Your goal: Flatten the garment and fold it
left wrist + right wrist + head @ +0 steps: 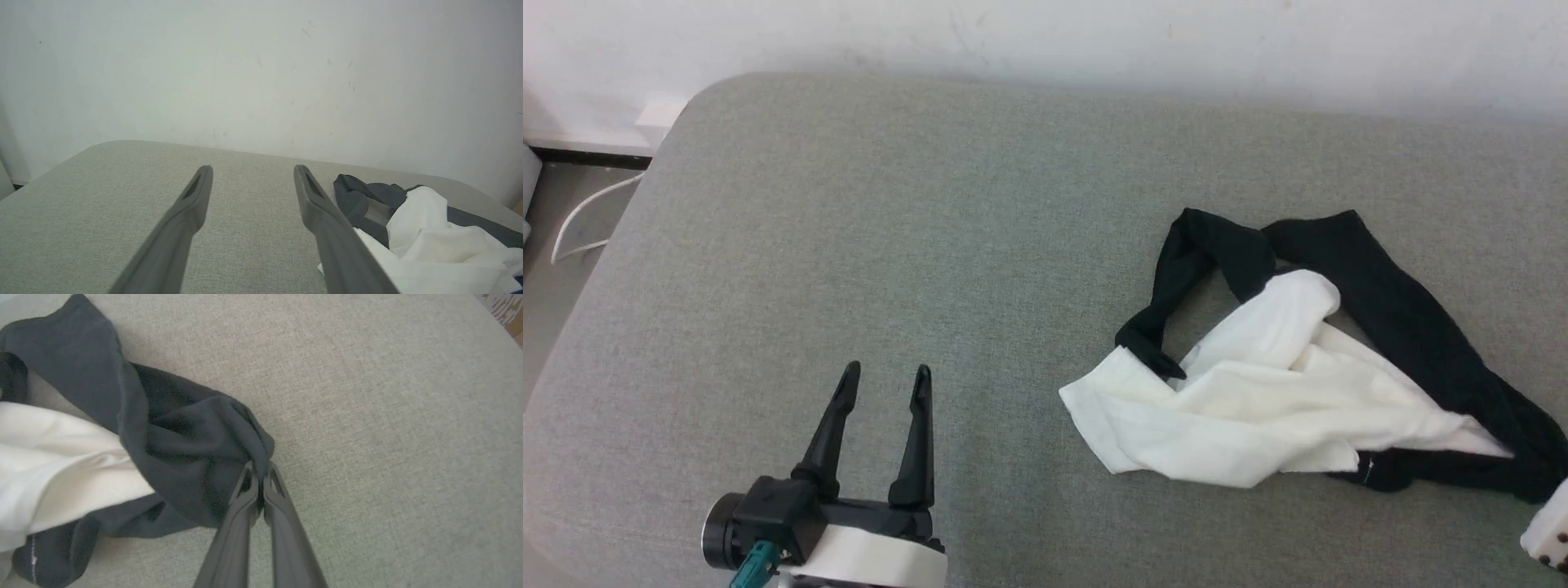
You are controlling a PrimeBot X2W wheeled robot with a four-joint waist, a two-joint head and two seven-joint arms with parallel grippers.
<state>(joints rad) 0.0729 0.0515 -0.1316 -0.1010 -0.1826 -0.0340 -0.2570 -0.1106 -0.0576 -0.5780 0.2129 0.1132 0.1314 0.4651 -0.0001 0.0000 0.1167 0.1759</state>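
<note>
1 pinch on a twisted heap

2 fingers of the right gripper were pressed together on a bunched black fold of the garment; the left gripper stood wide open and empty, well apart to the left. The garment lay crumpled on the right of the grey cushion, 1 black sleeve crossed over the white body. A pull from that single hold would likely drag the whole heap or tighten the twist; the thin bite might also slip; the cushion's right edge seemed near.
</note>
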